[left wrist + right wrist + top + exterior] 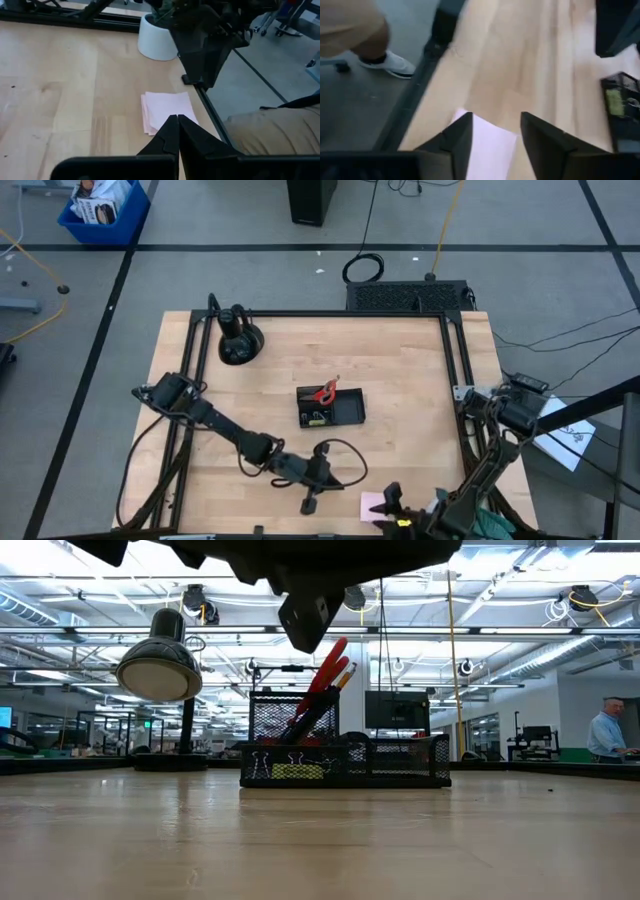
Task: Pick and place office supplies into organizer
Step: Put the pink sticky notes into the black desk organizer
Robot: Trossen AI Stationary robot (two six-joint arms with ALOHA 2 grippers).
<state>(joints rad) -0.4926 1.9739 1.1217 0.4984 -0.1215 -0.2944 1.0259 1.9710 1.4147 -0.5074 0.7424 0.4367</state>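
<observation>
The black organizer (pixel 332 409) stands mid-table with red-handled scissors (pixel 325 391) and an orange pencil (pixel 343 675) upright in it, and clips (pixel 262 764) and a yellow-green piece (pixel 298 771) behind its mesh front. The pink notepad (pixel 374 505) lies flat near the table's near edge. My right gripper (pixel 492 135) hovers open over it, with the pad (pixel 490 147) showing between its fingers. My left gripper (pixel 177 121) is shut, just left of the pad (pixel 167 107), pointing toward it and clear of the table.
A round black domed object (pixel 238 345) stands at the far left of the table. A white round thing (pixel 157 42) sits by the table frame. A person's leg (pixel 270 135) and shoe (pixel 390 62) are just off the near edge. A green plant stands near my right arm.
</observation>
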